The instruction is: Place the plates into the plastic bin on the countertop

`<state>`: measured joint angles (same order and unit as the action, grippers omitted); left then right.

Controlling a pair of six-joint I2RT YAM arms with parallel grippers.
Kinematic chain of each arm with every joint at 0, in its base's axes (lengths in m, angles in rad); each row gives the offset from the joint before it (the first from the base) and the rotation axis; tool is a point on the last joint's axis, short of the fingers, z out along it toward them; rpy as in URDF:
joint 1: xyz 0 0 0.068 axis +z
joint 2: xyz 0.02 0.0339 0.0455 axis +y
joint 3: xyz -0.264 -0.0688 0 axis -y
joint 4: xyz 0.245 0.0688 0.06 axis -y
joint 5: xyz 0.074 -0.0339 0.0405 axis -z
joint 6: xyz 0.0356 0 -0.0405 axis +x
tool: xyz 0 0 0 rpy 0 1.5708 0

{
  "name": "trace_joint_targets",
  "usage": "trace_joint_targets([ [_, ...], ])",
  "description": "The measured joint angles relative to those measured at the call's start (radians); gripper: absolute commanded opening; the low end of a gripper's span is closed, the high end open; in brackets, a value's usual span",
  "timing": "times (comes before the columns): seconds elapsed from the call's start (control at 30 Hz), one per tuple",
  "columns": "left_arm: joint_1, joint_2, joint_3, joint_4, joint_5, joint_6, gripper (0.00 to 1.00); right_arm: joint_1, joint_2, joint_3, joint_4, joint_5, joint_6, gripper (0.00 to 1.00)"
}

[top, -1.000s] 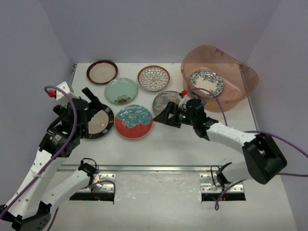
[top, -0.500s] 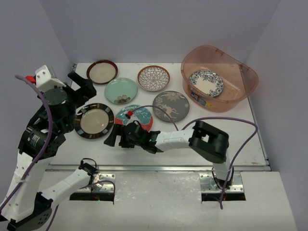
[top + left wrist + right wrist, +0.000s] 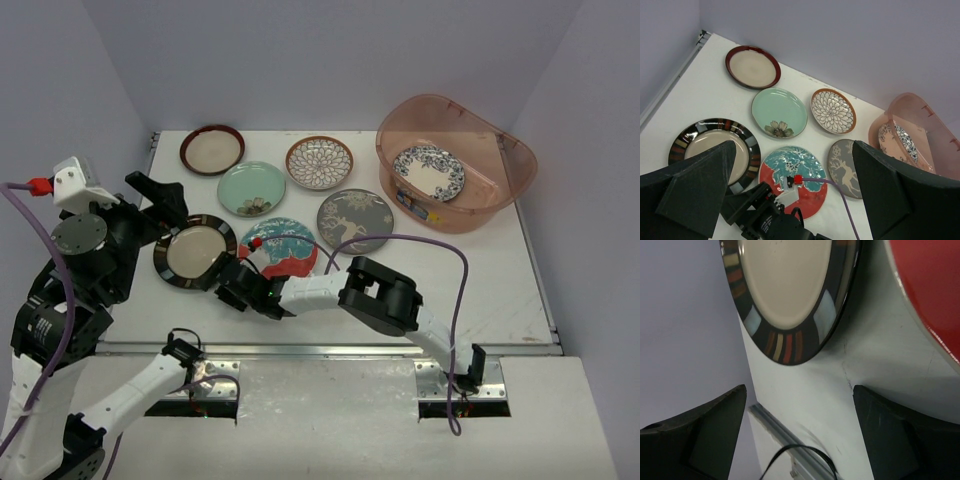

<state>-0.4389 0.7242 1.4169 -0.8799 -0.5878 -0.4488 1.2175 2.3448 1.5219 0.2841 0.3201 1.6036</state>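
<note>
Your right hand (image 3: 799, 390) is open with nothing between its fingers, low over the bench (image 3: 500, 280) well to the left of the plastic bin (image 3: 500, 190), at the near rim of the black-striped plate (image 3: 195, 252), with the red-and-teal plate (image 3: 295, 245) on its bin side. Your left hand (image 3: 794, 145) is spread wide and empty, hovering above the bench farther from the bin than the right hand. The blue-white plate (image 3: 429, 172) lies inside the bin, the grey deer plate (image 3: 355, 218) sits just left of the bin, and the brown lattice plate (image 3: 319, 162), mint plate (image 3: 252, 187) and dark-rimmed cream plate (image 3: 212, 149) lie in turn farther left of it.
</note>
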Motion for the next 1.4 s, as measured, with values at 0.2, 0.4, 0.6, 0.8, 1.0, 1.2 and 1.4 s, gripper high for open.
trace_joint_targets([
  [0.2, 0.000, -0.009, -0.027, 0.000, 0.029, 0.000, 1.00, -0.004, 0.073, 0.117, -0.085, 0.064, 0.099, 0.68],
  [0.4, 0.000, -0.013, -0.056, 0.000, 0.043, -0.001, 1.00, -0.024, 0.141, 0.243, -0.165, 0.076, 0.177, 0.54],
  [0.6, 0.000, -0.004, -0.113, 0.008, 0.043, 0.000, 1.00, -0.042, 0.178, 0.290, -0.240, 0.078, 0.238, 0.08],
  [0.8, 0.000, 0.016, -0.147, 0.008, 0.032, 0.000, 1.00, -0.058, 0.188, 0.299, -0.214, 0.059, 0.277, 0.00],
  [1.0, 0.000, 0.001, -0.150, 0.009, 0.031, 0.002, 1.00, -0.074, 0.187, 0.285, -0.137, 0.019, 0.192, 0.00],
  [1.2, 0.000, -0.038, -0.172, 0.035, 0.028, 0.008, 1.00, -0.131, 0.183, 0.268, -0.040, -0.112, 0.058, 0.00],
  [1.4, 0.000, -0.067, -0.214, 0.048, 0.019, 0.012, 1.00, -0.200, 0.128, 0.177, 0.015, -0.219, -0.039, 0.00],
])
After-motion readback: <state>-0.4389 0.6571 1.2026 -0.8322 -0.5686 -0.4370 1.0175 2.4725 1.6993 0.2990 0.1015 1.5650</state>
